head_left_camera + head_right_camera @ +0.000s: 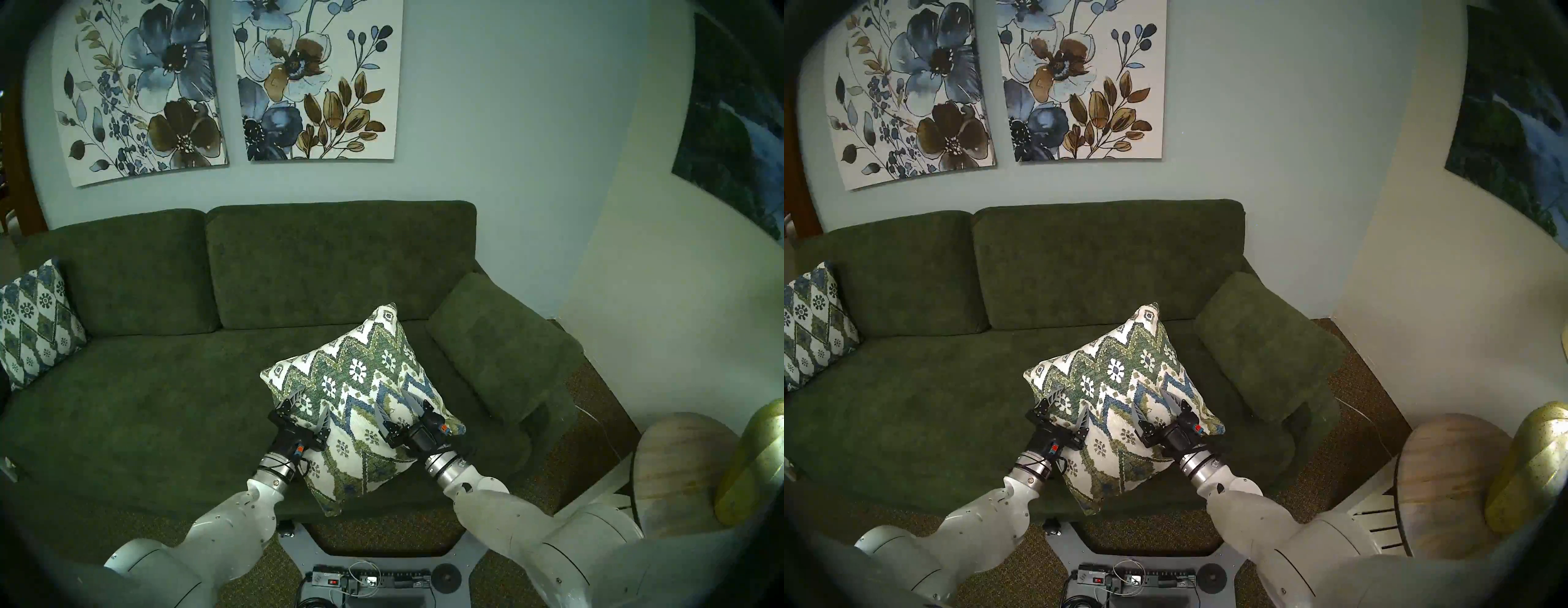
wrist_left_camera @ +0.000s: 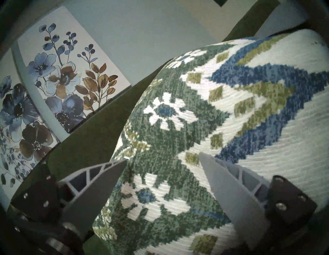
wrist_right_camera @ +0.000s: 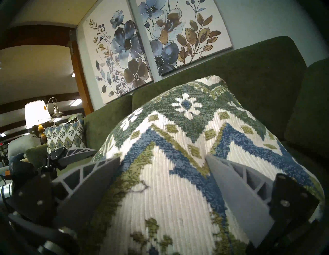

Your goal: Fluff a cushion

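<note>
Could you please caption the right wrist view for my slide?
Right claw, jaws spread, pressing the zigzag cushion on the green sofa.

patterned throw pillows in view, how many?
2. The cushion sits tilted on the sofa seat, right of centre, with the left gripper and right gripper on it. The second pillow leans at the sofa's left end. None seem hidden.

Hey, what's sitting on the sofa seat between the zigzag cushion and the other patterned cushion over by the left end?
Nothing: between the cushion and the other patterned cushion, the sofa seat is bare, as the head views show.
</note>
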Robot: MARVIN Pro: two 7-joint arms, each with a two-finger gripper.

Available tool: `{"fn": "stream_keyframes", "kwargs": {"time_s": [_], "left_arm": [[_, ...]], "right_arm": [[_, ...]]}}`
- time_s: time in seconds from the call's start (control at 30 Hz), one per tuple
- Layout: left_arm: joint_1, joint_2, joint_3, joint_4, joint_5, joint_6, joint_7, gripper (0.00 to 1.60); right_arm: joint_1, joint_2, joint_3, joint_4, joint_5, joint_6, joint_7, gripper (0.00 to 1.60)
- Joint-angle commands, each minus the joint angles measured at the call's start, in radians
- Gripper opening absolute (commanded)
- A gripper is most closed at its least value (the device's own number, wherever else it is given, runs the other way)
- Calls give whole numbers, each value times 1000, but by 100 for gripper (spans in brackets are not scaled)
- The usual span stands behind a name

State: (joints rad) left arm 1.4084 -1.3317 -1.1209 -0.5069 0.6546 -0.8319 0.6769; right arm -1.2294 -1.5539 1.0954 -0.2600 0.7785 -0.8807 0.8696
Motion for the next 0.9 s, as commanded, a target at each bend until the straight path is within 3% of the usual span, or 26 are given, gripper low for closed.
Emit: {"fn": "stream_keyframes", "kwargs": {"time_s": [0.0, 0.57, 0.87], "left_arm": [[18, -51, 10, 53, -6, 27, -13, 160], [72, -88, 16, 118, -57, 1, 35, 160], [50, -119, 11, 136, -87, -12, 62, 160]], "right_arm": [[-46, 5, 0, 53, 4, 32, -13, 160], [-70, -12, 0, 103, 23, 37, -39, 160], [-57, -24, -6, 111, 23, 34, -41, 160]]}}
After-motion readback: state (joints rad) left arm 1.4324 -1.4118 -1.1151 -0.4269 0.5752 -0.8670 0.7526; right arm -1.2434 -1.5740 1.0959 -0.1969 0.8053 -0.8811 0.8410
